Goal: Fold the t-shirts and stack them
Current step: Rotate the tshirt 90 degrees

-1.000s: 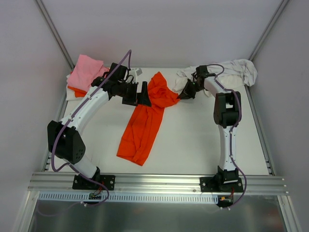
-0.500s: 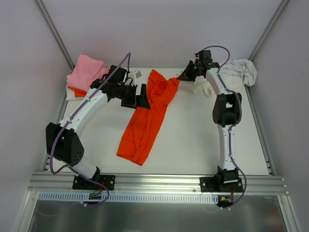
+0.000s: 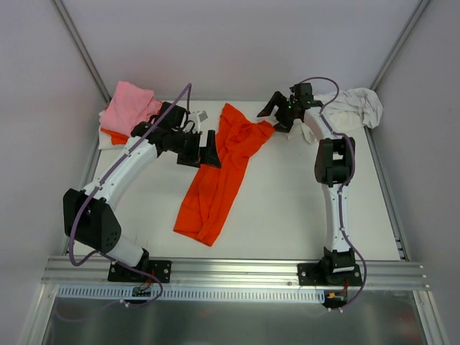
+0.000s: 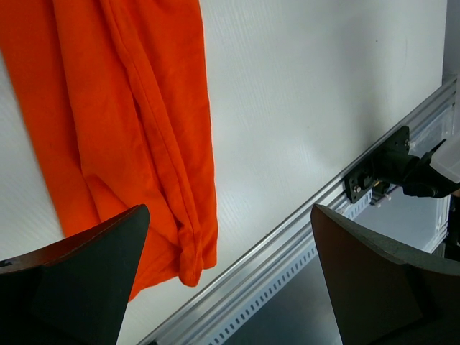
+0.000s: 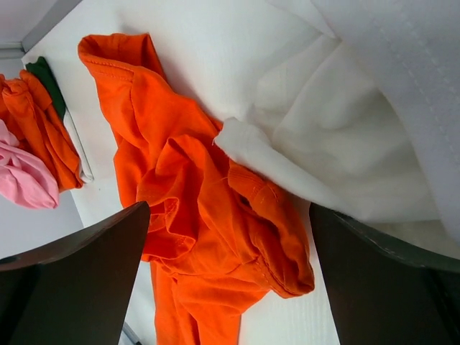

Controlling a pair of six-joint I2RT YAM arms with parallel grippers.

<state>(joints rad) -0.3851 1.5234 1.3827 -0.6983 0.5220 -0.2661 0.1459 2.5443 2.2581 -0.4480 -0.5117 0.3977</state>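
- A long orange t-shirt is seen lying unfolded and rumpled on the white tabletop. Its bunched end is turned toward the far edge and its narrower end toward the arm bases.
- The left hand is held just beside the left edge of the long orange t-shirt, level with its upper half. Its fingers are spread wide and nothing is gripped between them.
- The right hand is held above the far right corner of the long orange t-shirt. Its fingers are likewise spread apart, and no cloth is caught between them.
- A white t-shirt is heaped to the right of the long orange t-shirt. In the right wrist view one of its folds is seen touching the bunched orange end.
- A pink t-shirt is piled well to the left of the long orange t-shirt. It is laid on top of a second orange shirt.
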